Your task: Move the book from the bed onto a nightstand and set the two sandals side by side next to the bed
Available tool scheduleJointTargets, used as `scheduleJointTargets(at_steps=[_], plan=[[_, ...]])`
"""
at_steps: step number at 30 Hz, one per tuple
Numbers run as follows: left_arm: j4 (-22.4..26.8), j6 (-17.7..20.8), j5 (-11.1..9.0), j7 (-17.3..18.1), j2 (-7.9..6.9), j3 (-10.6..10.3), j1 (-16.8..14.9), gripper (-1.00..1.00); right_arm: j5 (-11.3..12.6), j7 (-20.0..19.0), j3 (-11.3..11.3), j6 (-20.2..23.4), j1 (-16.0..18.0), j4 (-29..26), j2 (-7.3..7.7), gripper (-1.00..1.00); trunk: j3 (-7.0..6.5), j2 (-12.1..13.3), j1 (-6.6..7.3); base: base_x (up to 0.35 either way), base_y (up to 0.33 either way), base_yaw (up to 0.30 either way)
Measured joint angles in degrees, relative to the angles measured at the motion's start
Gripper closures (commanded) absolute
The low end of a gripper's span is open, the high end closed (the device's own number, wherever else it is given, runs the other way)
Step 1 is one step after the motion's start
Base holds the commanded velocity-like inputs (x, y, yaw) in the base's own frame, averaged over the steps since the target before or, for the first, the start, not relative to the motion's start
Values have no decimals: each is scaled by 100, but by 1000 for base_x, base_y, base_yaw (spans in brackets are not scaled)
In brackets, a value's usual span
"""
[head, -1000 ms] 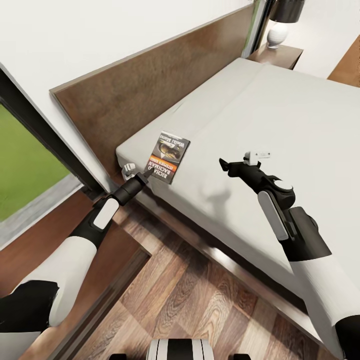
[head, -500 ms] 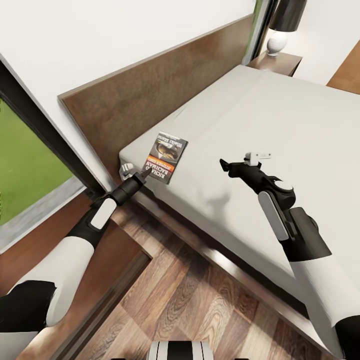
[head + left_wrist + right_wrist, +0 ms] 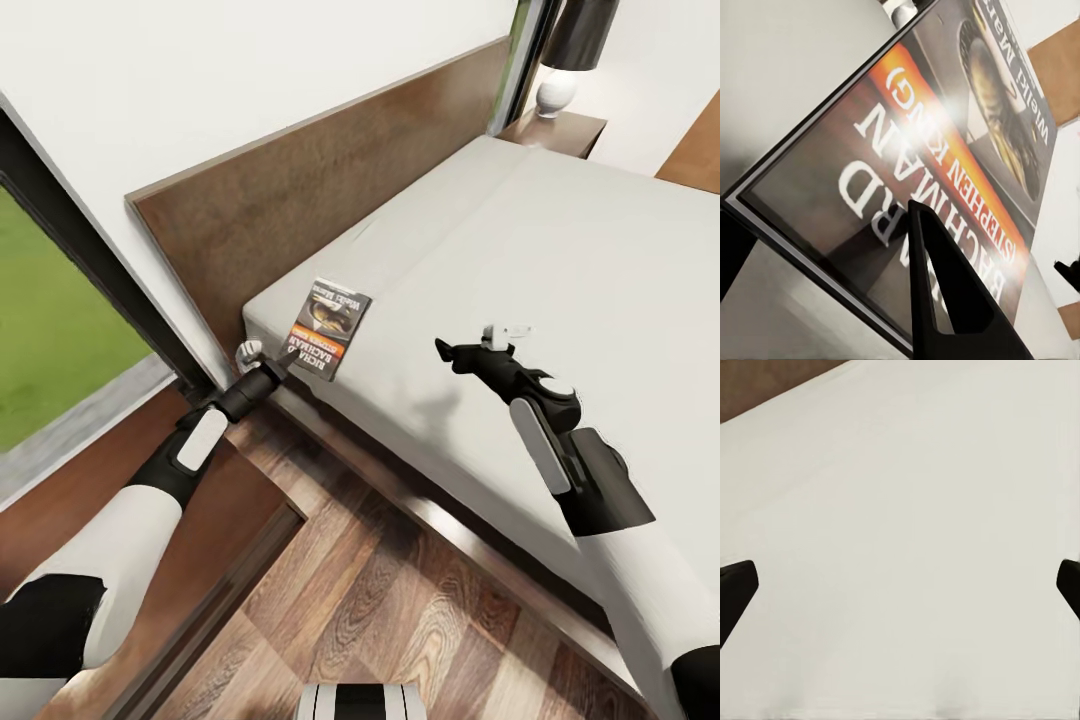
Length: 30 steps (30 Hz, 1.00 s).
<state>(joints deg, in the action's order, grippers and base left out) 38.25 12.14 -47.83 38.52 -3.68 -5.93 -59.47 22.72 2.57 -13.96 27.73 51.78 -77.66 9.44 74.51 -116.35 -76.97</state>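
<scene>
One thin dark paperback book point(image 3: 328, 327) sits gripped in the left tool point(image 3: 283, 366) at the off-white bed's point(image 3: 560, 260) corner; right tool point(image 3: 447, 351) gapes wide. Next, likely, a lift toward the glossy brown nightstand point(image 3: 572, 129).

The book point(image 3: 330, 328) is held over the bed point(image 3: 560, 250) near its headboard point(image 3: 330, 180); the nightstand point(image 3: 555, 125) stands beyond the bed's far side.

Both arms have glossy white shells, black joints, grey-white forearm panels and slim black pincer fingers point(image 3: 945, 300).
</scene>
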Motion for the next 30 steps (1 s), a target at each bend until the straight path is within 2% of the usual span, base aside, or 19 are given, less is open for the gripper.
scheduleJointTargets(at_steps=[9, 22, 30], plan=[[-30, 5, 10, 30, 51, -4, 295, 100, -25, -10, -233, 32, -291, 291, 2, -100, 0, 0, 0, 0, 0, 0], [-31, -1, 8, 42, 56, -1, 722, 100, -39, -16, -268, -3, -383, 408, 0, -100, 0, 0, 0, 0, 0, 0], [-12, 3, -9, 38, 57, -2, 843, 100, -39, -25, -272, -8, -383, 408, 0, -100, -144, 319, 176, 0, 0, 0]])
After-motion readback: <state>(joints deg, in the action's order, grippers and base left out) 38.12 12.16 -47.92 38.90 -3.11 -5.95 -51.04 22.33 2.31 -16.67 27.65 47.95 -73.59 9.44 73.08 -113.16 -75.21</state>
